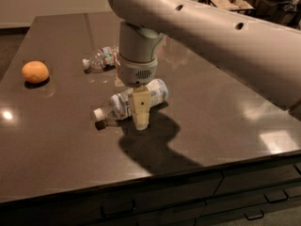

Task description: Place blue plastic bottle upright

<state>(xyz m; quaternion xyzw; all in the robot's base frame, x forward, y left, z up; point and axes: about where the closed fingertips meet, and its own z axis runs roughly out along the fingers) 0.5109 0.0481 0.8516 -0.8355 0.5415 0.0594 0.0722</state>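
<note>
Your bottle (158, 91) lies on its side near the middle of the bench (225, 121), with its white cap (98, 113) pointing left. The claw (140, 119) hangs straight down over the bottle's middle, and I cannot tell whether it has closed on it. Before you lift, make sure the grip sits square across the body, then swing the cap end up gently. The arm (211, 36) hides the bottle's middle. The small bottle (101, 59) and the orange (35, 72) lie well apart from it.

The gripper (140, 119) hangs over the middle of the blue plastic bottle (121, 103), which lies on its side on the dark table (216, 126), white cap pointing left. A smaller bottle (101, 59) lies behind it, and an orange (35, 72) sits well apart at the left.
</note>
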